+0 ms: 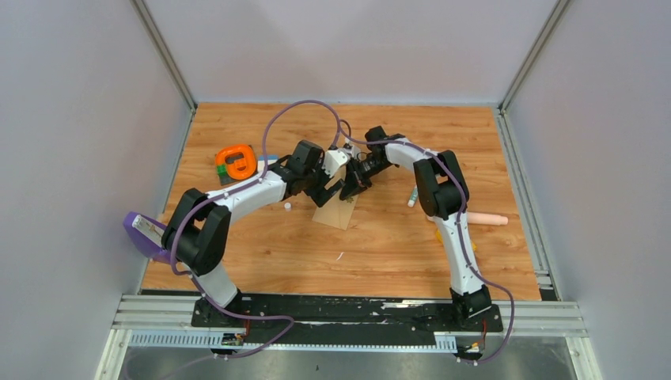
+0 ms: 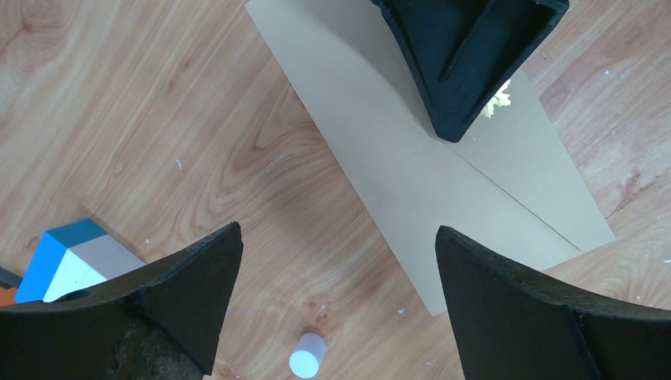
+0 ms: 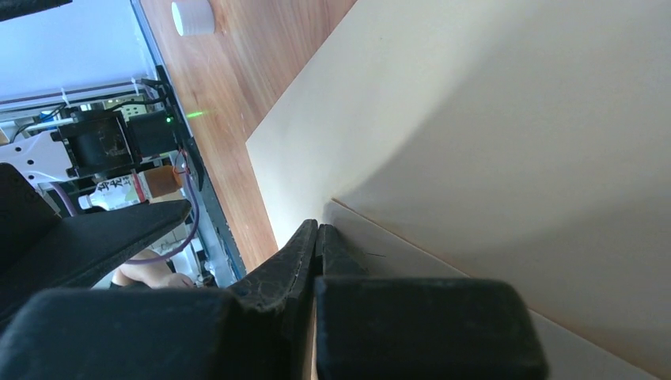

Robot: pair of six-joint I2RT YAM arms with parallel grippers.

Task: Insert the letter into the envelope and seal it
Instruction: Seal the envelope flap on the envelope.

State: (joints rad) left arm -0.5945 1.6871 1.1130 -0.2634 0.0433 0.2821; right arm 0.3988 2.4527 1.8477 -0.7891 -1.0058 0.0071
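1. The flat tan-brown kraft paper envelope [image 2: 411, 158] lies beneath both grippers, its long axis diagonal in the left wrist view.
2. The right gripper [image 2: 451, 131] is nearer, fully closed, tips at the envelope's seam (pinched paper unclear).
3. The left gripper [image 2: 339, 231] hovers, spread wide, empty.
4. The letter is indistinguishable; no legible writing.

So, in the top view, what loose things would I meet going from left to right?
purple object → orange object → small white cylinder → envelope → small white tube → pink stick
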